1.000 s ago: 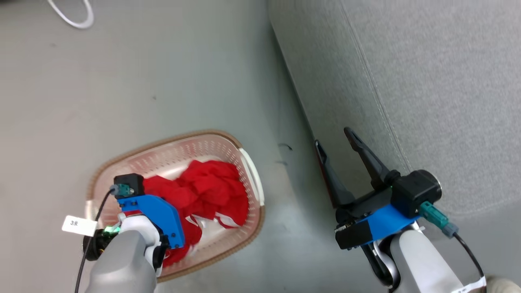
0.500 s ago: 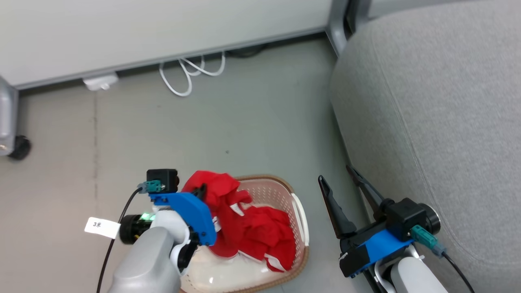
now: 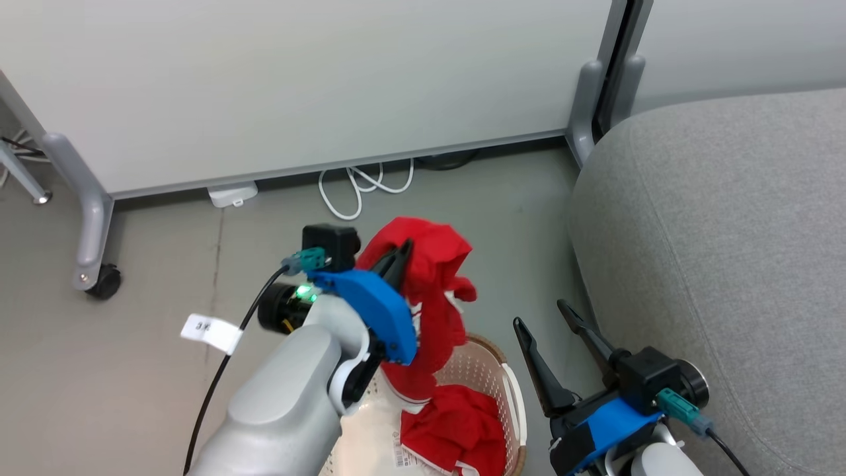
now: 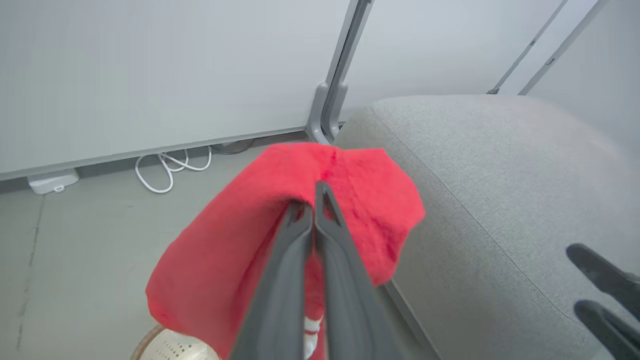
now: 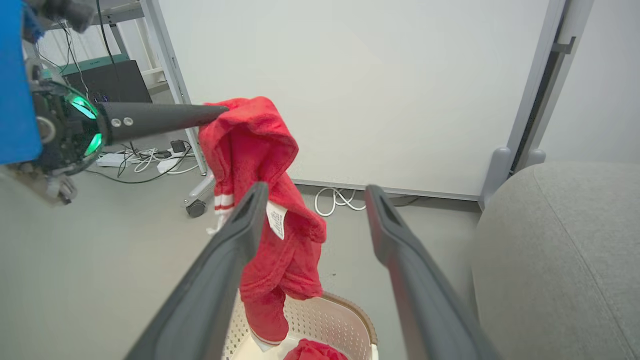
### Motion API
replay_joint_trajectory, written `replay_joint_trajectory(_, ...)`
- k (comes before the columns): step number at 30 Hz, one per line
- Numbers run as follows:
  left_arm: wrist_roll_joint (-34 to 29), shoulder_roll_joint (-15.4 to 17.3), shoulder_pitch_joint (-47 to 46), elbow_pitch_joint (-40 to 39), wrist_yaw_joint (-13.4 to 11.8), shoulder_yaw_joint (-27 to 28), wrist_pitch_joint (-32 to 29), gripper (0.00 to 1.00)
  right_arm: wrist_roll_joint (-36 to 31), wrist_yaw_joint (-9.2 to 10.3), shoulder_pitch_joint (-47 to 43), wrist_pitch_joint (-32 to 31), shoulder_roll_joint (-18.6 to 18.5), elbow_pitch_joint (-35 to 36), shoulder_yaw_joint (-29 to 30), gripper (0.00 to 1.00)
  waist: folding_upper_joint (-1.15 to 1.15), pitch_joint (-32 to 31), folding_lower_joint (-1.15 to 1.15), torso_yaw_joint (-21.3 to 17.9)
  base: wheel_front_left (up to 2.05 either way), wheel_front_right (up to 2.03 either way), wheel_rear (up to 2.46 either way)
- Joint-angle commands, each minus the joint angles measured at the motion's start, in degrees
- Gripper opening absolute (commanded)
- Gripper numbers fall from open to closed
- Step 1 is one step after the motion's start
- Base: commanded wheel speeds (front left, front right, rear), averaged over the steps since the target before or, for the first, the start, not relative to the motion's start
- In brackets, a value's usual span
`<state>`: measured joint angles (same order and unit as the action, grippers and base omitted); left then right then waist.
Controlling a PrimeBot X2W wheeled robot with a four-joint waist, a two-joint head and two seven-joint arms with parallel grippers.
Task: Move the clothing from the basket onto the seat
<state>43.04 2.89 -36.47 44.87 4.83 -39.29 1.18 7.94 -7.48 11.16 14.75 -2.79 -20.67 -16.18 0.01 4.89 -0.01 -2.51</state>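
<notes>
On the left, the left gripper is clamping shut on one red garment, pinching a top fold between its fingers. That piece is hanging in the air over the basket, draping down from the fingertips, with its lower end dangling at the basket mouth. The right wrist view is showing white stripes and a small white tag on the hanging part.

A second red garment is lying crumpled in the basket bottom, beside a barcode label stuck inside. The basket is sitting on the grey floor, near the front edge of the seat but apart from it.

Over there the right gripper is hovering with its fingers spread wide and holding nothing. It is sitting between basket and seat, just beside the basket handle, fingers pointing toward the wall side.

Behind it all, a white panel is standing on grey legs, with a caster wheel at the left leg. A white cable is lying looped on the floor at the panel's base, next to a white power strip.
</notes>
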Motion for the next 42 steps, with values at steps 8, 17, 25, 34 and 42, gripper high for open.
replay_joint_trajectory(8,2.15,0.01,-5.57,-4.61,-1.27,-5.71,-0.23,0.00,0.05,-0.03,-1.92,-0.45,-0.18,-0.04,0.25,1.00,-0.01,-2.48,0.01,0.22,0.00,0.00,0.00)
replay_joint_trajectory(17,5.51,0.02,-9.29,-7.66,-2.91,-10.85,0.02,0.00,-0.19,-0.03,-2.46,-1.06,-0.18,0.60,0.80,1.00,-0.01,-3.21,0.01,0.21,0.00,0.00,0.00)
replay_joint_trajectory(25,8.21,0.02,-10.74,-8.35,-4.25,-14.23,0.85,0.00,-0.79,-0.03,-2.43,-1.69,-0.18,0.86,1.74,1.00,-0.01,-3.36,0.01,-0.09,0.00,0.00,0.00)
replay_joint_trajectory(34,10.81,0.02,-12.33,-9.39,-4.99,-17.79,1.96,0.00,-1.09,-0.03,2.51,-4.85,-0.17,-1.72,1.46,1.00,-0.01,-2.45,0.01,0.10,0.00,0.00,0.00)
replay_joint_trajectory(42,13.23,0.01,-13.29,-10.33,-5.60,-20.88,2.58,0.00,-1.02,-0.03,8.45,-8.00,-0.17,-8.31,0.27,1.00,-0.01,-2.40,0.01,0.36,0.00,0.00,0.00)
